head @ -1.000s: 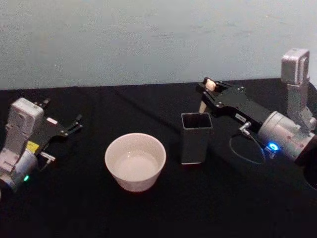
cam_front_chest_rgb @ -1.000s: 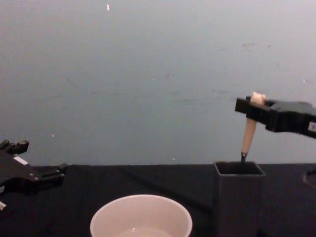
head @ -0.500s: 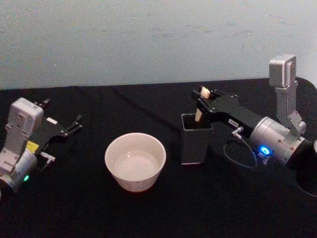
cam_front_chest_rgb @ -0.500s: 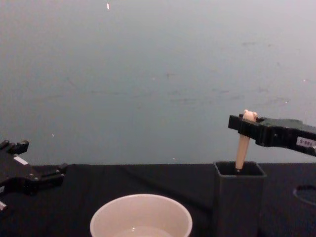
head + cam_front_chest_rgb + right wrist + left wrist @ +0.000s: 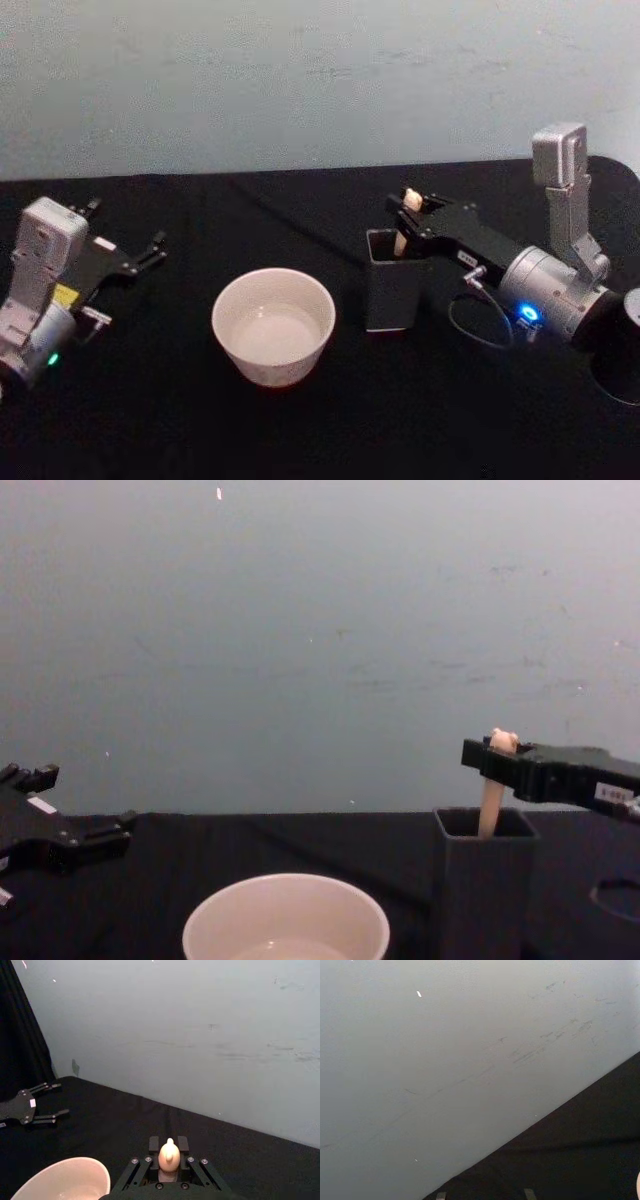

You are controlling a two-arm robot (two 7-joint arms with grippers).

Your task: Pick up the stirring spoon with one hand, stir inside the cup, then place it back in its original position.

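Note:
The stirring spoon stands upright with its lower part down inside the dark grey square holder, its bowl hidden. My right gripper is shut on the cream handle just under the bear-head knob, directly above the holder. In the right wrist view the knob pokes up between the gripper's fingers. The cream-white cup sits left of the holder, with a little liquid in it. My left gripper is held open above the table at the far left, away from both.
A black cloth covers the table, with a pale wall behind it. A cable loops beside the right wrist. Bare cloth lies in front of the cup and between it and the left gripper.
My right gripper has come down and slightly left, lowering the spoon deeper into the holder. The left arm and the cup have not moved.

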